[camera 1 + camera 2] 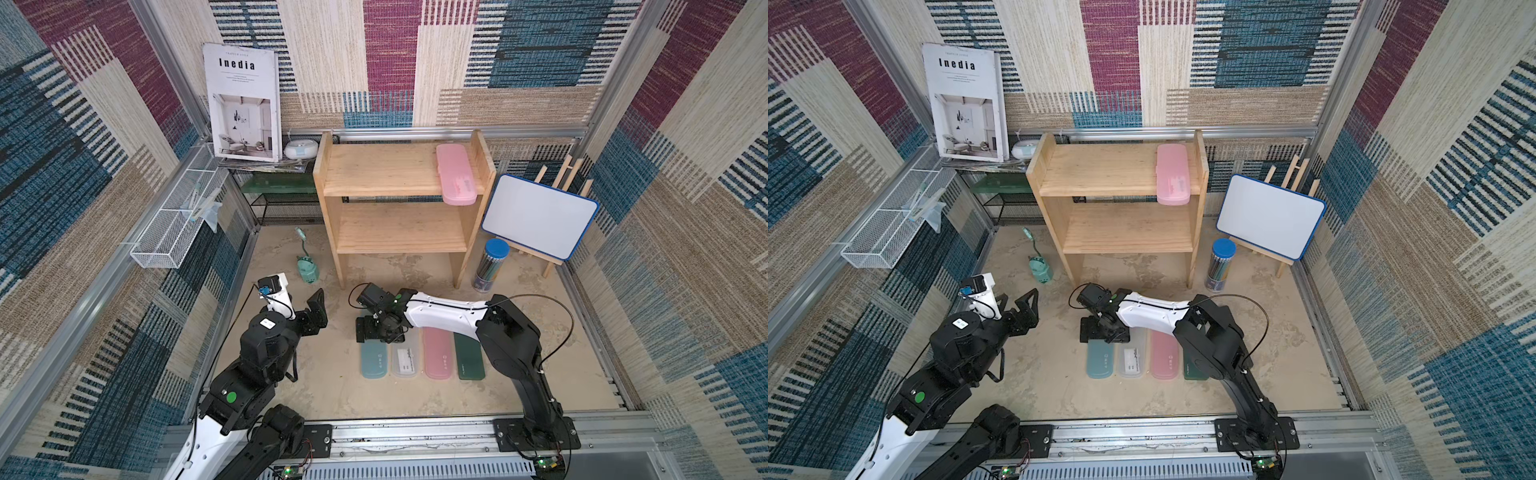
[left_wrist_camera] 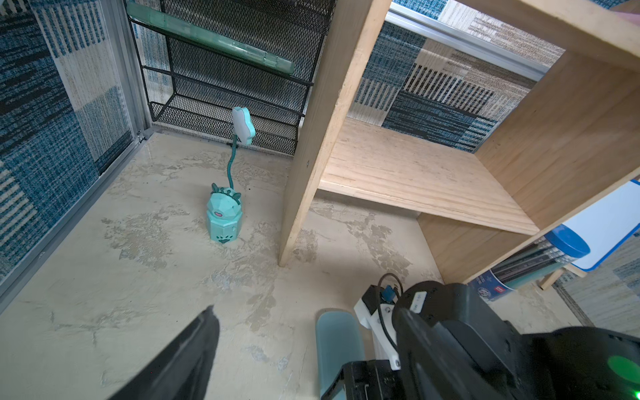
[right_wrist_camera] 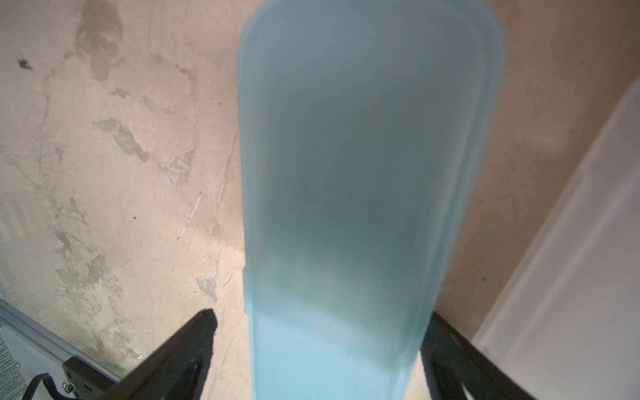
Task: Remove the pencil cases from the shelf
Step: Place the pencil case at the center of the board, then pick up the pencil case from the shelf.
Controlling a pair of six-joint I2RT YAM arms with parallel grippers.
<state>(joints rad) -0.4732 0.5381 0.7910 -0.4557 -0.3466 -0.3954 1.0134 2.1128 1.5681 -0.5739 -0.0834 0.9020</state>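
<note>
My right gripper (image 3: 320, 322) stands low over the blue case (image 3: 363, 156), jaws spread wide, one finger on each side of it, gripping nothing. The case lies flat on the worktop (image 1: 415, 399), first in a row near the front edge, next to the white case (image 1: 405, 361), a pink case (image 1: 437, 357) and the green case (image 1: 468, 357). My left gripper (image 1: 1016, 303) is also spread and empty, near the left edge of the worktop.

The first danger is in my leaving. One right finger is very close to the side of the blue case; I cannot tell if it touches. If I rise at a slant, this finger can catch the rim and drag the case into the white case, which lies just beside it.

The second danger is the last pink case (image 1: 455, 174). It lies at the right end of the top board of the shelf (image 1: 386, 168), close to the side panel, and its near end hangs over the front edge. There is little room for a finger on the panel side. A careless touch can tip it off, and I judge it would drop near the pencil tube (image 1: 490, 264) and the whiteboard (image 1: 540, 216).

A black case I cannot see anywhere.
</note>
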